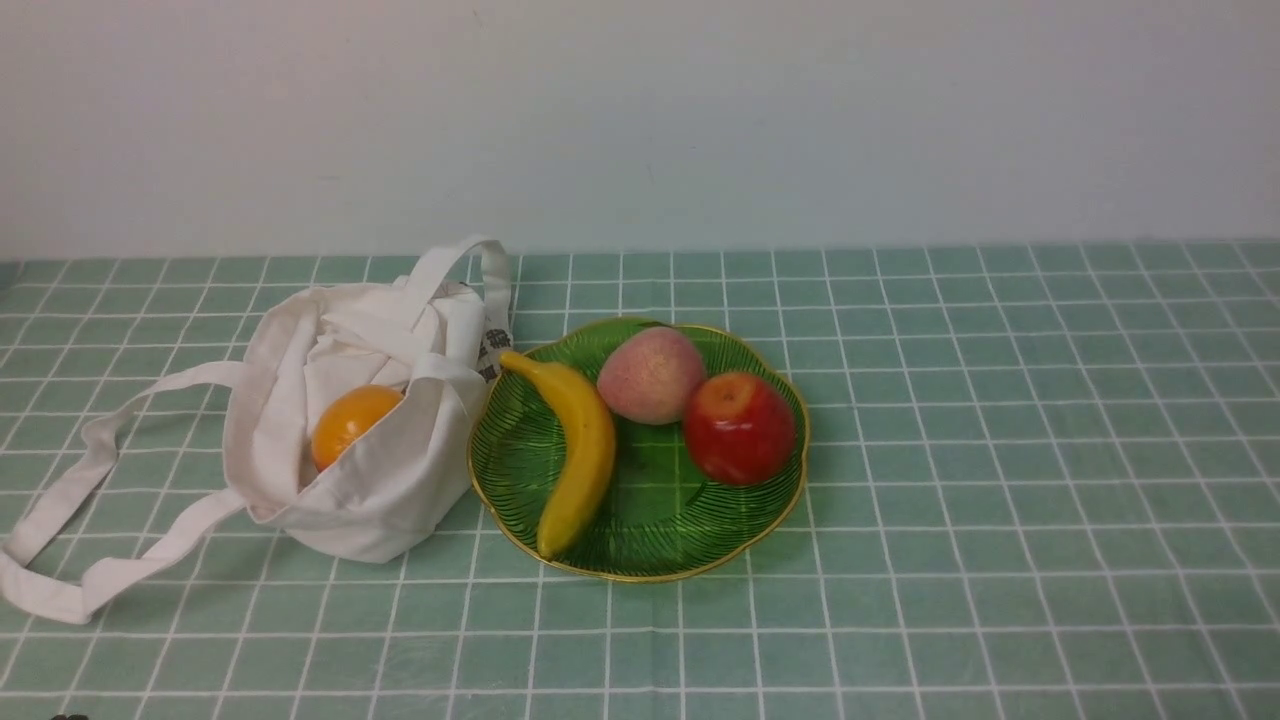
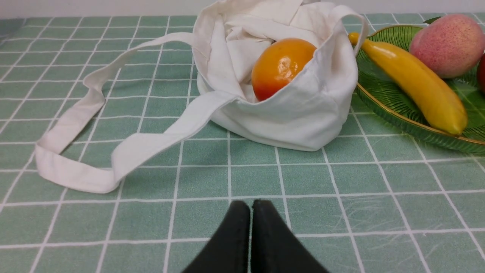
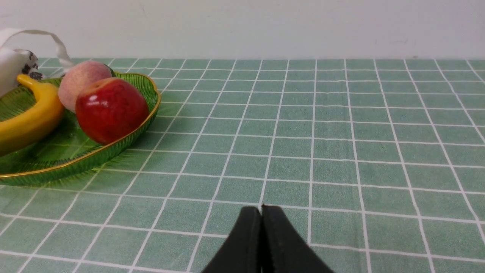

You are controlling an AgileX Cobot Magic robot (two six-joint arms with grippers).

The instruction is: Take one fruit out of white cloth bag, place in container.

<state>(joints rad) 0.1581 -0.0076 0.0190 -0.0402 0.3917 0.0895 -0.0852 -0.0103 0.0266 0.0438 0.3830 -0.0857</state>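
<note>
The yellow banana [image 1: 577,450] lies along the left side of the green glass dish [image 1: 650,540], its stem end toward the white cloth bag [image 1: 380,490]. The bag slumps open just left of the dish, with a round orange fruit [image 1: 352,422] inside. In the left wrist view the bag [image 2: 303,113], the banana [image 2: 416,81] and the dish [image 2: 398,110] lie well beyond my left gripper [image 2: 251,204], which is shut and empty over bare cloth. My right gripper [image 3: 261,209] is shut and empty too, far from the dish [image 3: 75,163]. Neither arm shows in the front view.
A pink peach [image 1: 651,374] and a red apple [image 1: 739,427] share the dish with the banana. The bag's long straps [image 1: 90,560] trail over the green checked tablecloth toward the front left. A pale wall [image 1: 640,120] closes the back.
</note>
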